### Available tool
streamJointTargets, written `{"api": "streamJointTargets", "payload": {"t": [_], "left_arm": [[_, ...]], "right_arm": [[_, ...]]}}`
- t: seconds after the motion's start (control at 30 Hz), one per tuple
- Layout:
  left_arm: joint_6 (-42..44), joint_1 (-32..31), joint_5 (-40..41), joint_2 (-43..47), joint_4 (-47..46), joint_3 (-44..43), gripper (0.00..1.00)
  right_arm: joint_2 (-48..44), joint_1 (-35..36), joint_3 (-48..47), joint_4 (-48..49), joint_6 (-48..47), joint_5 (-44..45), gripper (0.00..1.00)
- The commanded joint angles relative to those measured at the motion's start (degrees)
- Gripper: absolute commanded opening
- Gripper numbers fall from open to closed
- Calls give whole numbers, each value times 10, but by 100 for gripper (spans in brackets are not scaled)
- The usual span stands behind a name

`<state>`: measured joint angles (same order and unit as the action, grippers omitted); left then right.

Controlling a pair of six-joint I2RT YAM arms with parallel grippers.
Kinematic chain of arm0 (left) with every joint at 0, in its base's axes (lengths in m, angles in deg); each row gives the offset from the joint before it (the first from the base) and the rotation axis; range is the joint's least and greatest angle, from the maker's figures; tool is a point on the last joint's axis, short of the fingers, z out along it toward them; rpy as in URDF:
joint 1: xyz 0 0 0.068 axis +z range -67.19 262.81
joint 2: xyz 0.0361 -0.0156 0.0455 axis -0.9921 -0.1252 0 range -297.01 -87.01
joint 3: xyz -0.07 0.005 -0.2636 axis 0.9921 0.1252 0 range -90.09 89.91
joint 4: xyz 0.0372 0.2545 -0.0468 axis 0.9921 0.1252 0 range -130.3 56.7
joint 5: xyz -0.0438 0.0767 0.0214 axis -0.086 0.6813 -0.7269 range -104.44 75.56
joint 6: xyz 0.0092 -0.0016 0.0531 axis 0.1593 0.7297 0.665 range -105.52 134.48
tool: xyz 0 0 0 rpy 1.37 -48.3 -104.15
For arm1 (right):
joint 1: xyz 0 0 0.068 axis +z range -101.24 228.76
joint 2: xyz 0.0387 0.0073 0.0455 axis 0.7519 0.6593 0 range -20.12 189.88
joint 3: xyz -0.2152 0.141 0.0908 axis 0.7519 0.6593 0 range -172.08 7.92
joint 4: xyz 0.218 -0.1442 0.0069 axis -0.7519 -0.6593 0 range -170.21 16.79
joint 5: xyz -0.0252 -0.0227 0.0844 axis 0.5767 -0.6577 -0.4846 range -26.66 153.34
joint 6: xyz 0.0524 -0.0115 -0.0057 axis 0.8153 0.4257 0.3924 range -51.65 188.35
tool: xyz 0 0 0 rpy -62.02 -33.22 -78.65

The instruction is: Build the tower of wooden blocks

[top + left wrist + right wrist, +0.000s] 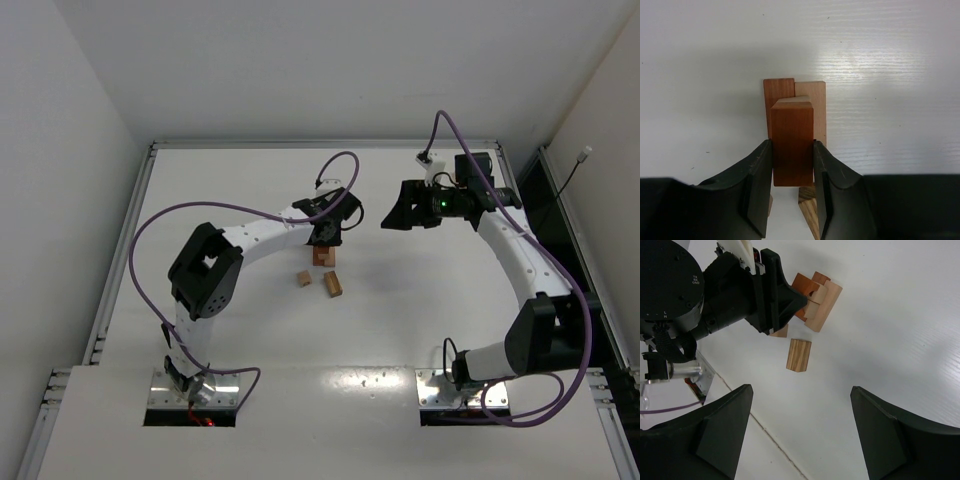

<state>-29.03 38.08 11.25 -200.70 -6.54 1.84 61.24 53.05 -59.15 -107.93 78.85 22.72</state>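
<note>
My left gripper [792,150] is shut on a reddish-orange block [792,127], with one jaw on each of its sides. It holds the block over two bars lying side by side, a reddish one [779,92] and a light tan one [811,100]. The top view shows this small stack [322,256] at the table's middle, under the left gripper [327,232]. A grained tan bar [332,283] and a small tan cube [304,278] lie loose just in front of it. My right gripper [398,216] hangs open to the right of the stack, holding nothing. In its wrist view the grained bar [798,355] lies ahead.
The white table [420,320] has raised rails along its back and sides. The left arm's purple cable [150,225] loops over the left half. In the right wrist view the left arm's black wrist [675,290] fills the upper left.
</note>
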Motion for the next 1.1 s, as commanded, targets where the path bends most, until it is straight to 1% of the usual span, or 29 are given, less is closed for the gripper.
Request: {"api": "streamJointTargets", "payload": {"t": [0.0,0.03,0.07,0.13,0.17,0.37,0.4,0.47,0.57,0.6,0.63,0.7,0.73,0.83,0.87,0.97,1.0,1.07], "left_arm": [[4,-9,-13,-11,-10,-5,21],[4,-9,-13,-11,-10,-5,23],[4,-9,-13,-11,-10,0,30],[4,-9,-13,-11,-10,0,31],[4,-9,-13,-11,-10,0,35],[9,-9,-13,-11,-15,5,43],[9,-9,-13,-11,-15,5,50],[9,-9,-13,-6,-15,11,54],[14,-9,-13,0,-15,11,66],[23,-9,-13,8,-22,11,72],[32,-9,-13,14,-22,5,74],[39,-9,-24,33,-29,0,80],[54,-14,-24,57,-34,0,82],[76,-44,-24,101,-49,0,88],[91,-51,-8,133,-55,0,88],[115,-62,18,186,-61,0,91],[121,-62,48,215,-61,0,91],[140,-57,87,236,-55,6,93]], "right_arm": [[-2,-1,2,20,0,-11,76],[-2,-1,2,20,0,-11,76],[-2,-1,2,20,0,-11,76],[-2,-1,2,20,0,-11,76],[-2,-1,2,20,0,-11,76],[-2,-1,2,20,0,-11,76],[-2,-1,2,20,0,-11,76],[-2,-1,2,20,0,-17,76],[-2,-1,2,20,0,-17,76],[-2,-1,2,20,0,-17,76],[-2,-1,2,20,0,-10,76],[-9,4,8,20,-5,3,76],[-15,5,8,20,-5,3,76],[-30,5,24,26,-5,22,76],[-30,5,24,26,-14,28,76],[-48,10,52,26,-26,61,76],[-53,15,60,26,-35,61,76],[-64,21,81,33,-35,69,74]]}}
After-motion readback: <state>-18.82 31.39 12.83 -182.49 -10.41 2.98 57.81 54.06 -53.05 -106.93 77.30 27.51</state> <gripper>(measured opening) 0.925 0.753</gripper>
